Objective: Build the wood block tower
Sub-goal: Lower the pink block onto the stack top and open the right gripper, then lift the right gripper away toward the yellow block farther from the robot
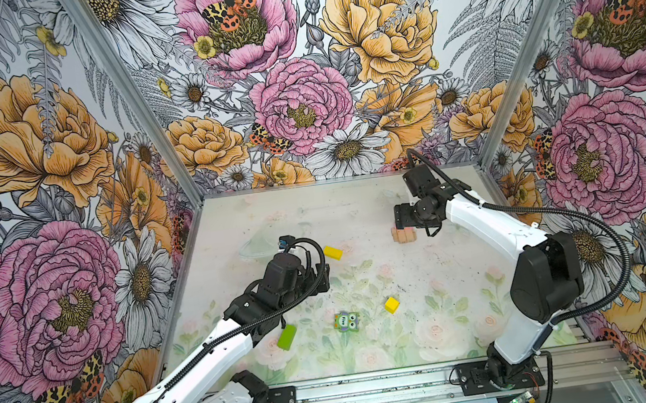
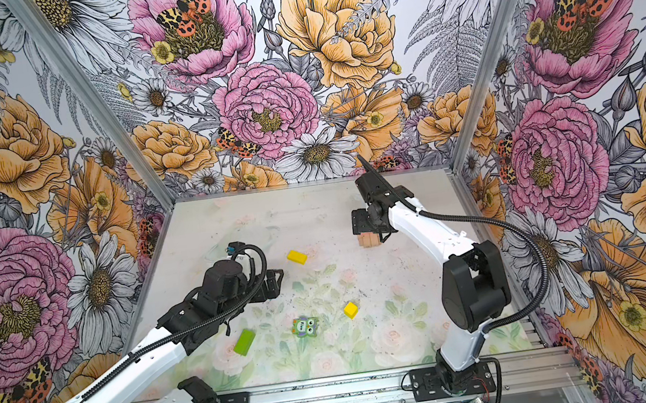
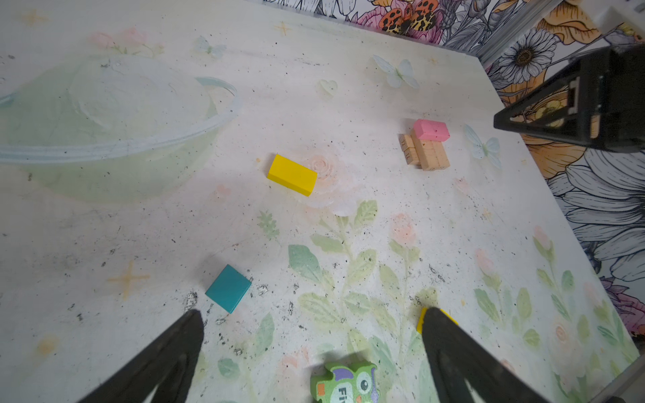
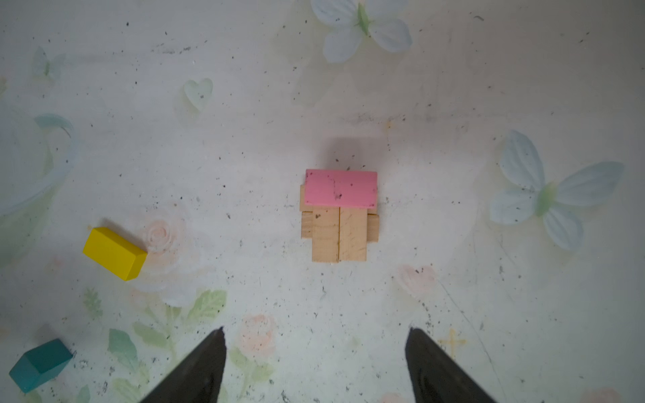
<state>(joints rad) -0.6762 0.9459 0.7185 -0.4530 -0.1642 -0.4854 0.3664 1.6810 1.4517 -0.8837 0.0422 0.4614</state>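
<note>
The tower is two layers of plain tan bars with a pink block on top, also visible in the left wrist view. My right gripper hovers above it, open and empty, and hides most of it in both top views. My left gripper is open over the mat, near a teal block and the owl block. Loose wood blocks lie about: a yellow bar, a yellow cube, the owl block and a lime-green block.
A faint pale bowl shape lies at the back left of the mat. Floral walls enclose three sides, with metal corner posts. A metal rail with both arm bases runs along the front edge.
</note>
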